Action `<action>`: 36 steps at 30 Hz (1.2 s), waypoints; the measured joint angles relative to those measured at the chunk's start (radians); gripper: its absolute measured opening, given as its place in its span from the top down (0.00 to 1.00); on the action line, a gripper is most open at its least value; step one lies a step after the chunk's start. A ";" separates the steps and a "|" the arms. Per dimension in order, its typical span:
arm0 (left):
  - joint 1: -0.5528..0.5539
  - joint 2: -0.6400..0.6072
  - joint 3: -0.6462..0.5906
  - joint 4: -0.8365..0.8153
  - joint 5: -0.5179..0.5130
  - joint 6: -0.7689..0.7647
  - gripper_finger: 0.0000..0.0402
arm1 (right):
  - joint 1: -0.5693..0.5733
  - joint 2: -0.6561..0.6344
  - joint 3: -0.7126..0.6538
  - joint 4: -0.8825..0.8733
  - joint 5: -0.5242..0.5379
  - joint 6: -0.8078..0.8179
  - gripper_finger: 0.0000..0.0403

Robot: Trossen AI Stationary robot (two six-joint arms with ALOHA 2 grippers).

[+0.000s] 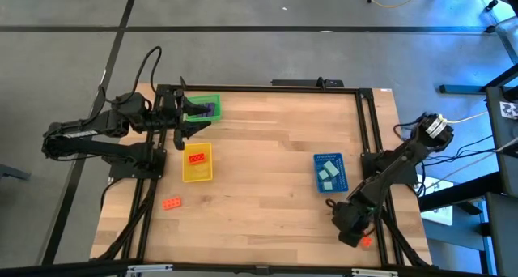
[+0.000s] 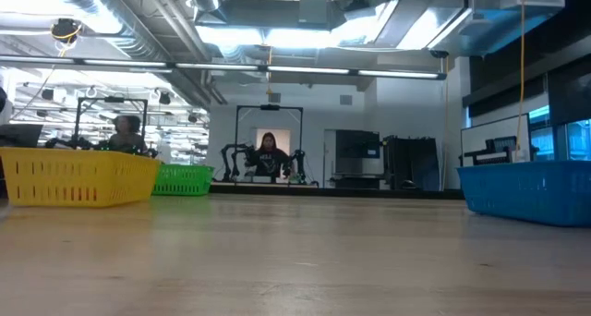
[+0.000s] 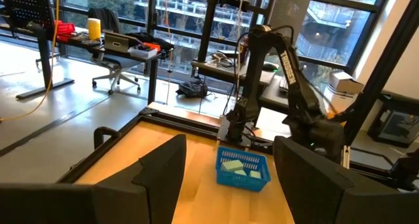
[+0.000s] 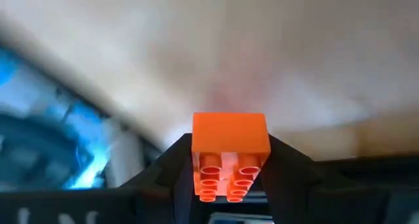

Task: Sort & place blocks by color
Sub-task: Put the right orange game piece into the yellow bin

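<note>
- Two arms are at the table. The right gripper (image 1: 362, 238) is low at the near right corner of the table (image 1: 267, 172), past the blue tray (image 1: 341, 178).
- Its jaws are closed on an orange-red brick (image 4: 230, 155). The brick sits right between the two dark fingers (image 4: 164, 166), one on each side, touching it. Its studs face the camera on the wrist.
- The left gripper (image 1: 188, 119) is at the far left of the table, over the edge of the green tray (image 1: 212, 100). Its jaws are wide apart and hold nothing. The two fingers (image 3: 159, 175) show with a big gap between them.
- The green tray has a purple brick (image 1: 208, 109) in it.
- The yellow tray (image 1: 198, 174) is just near the green one. An orange-red brick (image 1: 197, 158) lies inside it.
- One more orange-red brick (image 1: 171, 202) lies on the bare table, near the yellow tray.
- The blue tray has light teal bricks (image 1: 328, 172) in it.
- From the low view, a person (image 2: 269, 153) shows far off in the room behind the table.
</note>
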 joint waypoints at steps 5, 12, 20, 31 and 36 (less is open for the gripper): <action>0.000 0.000 0.000 0.000 0.000 0.000 0.45 | -0.067 -0.085 0.093 0.069 0.071 -0.269 0.65; 0.000 0.000 0.000 0.000 0.000 -0.007 0.45 | -0.385 -0.116 0.268 0.119 0.292 -0.722 0.65; 0.000 0.027 0.000 0.001 0.001 -0.059 0.45 | -0.732 -0.011 0.560 0.238 0.427 -1.171 0.65; -0.018 0.184 -0.001 0.084 0.104 -0.139 0.45 | -0.814 0.081 0.816 0.223 0.501 -1.449 0.65; -0.029 0.205 -0.001 0.095 0.079 -0.173 0.45 | -0.814 0.081 0.816 0.218 0.500 -1.449 0.65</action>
